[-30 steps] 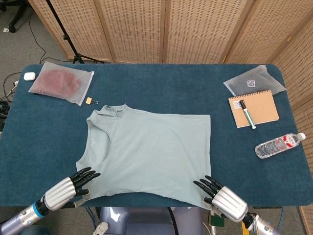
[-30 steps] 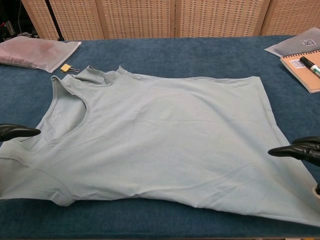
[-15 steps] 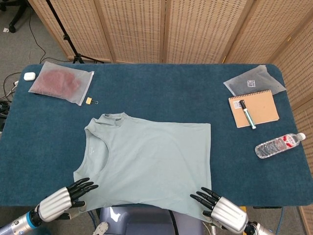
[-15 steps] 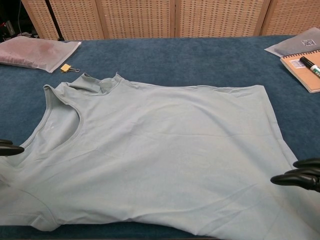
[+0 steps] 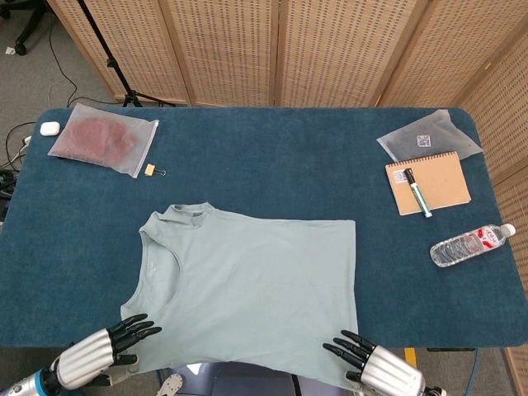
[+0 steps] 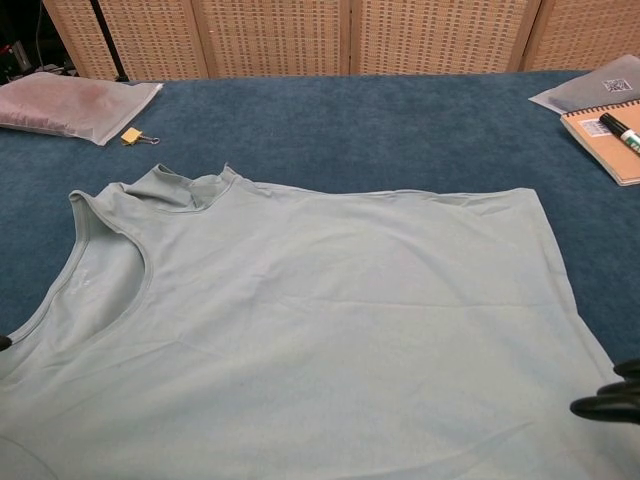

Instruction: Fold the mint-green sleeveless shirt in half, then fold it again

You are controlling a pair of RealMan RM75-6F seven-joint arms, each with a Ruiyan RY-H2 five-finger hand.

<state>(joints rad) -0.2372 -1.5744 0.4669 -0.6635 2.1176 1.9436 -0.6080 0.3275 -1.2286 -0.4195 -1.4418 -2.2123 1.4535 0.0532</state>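
The mint-green sleeveless shirt (image 5: 247, 280) lies flat on the blue table (image 5: 272, 165), collar to the left, hem to the right. Its near side hangs over the table's front edge. My left hand (image 5: 103, 346) grips the near shoulder corner, dark fingers on top of the cloth. At the near hem corner my right hand (image 5: 371, 367) holds the shirt the same way. In the chest view the shirt (image 6: 320, 320) fills the lower frame. There only the right hand's fingertips (image 6: 605, 400) show at the right edge, and the left hand is almost out of frame.
A plastic bag with something red (image 5: 103, 139), a binder clip (image 5: 151, 170) and a small white object (image 5: 49, 128) sit at the back left. At the right are a clear bag (image 5: 429, 136), a notebook (image 5: 427, 183) with a marker (image 5: 417, 192), and a water bottle (image 5: 472, 245).
Both hands have drawn back toward me, dragging the shirt with them. Its near edge now hangs past the table's front edge.
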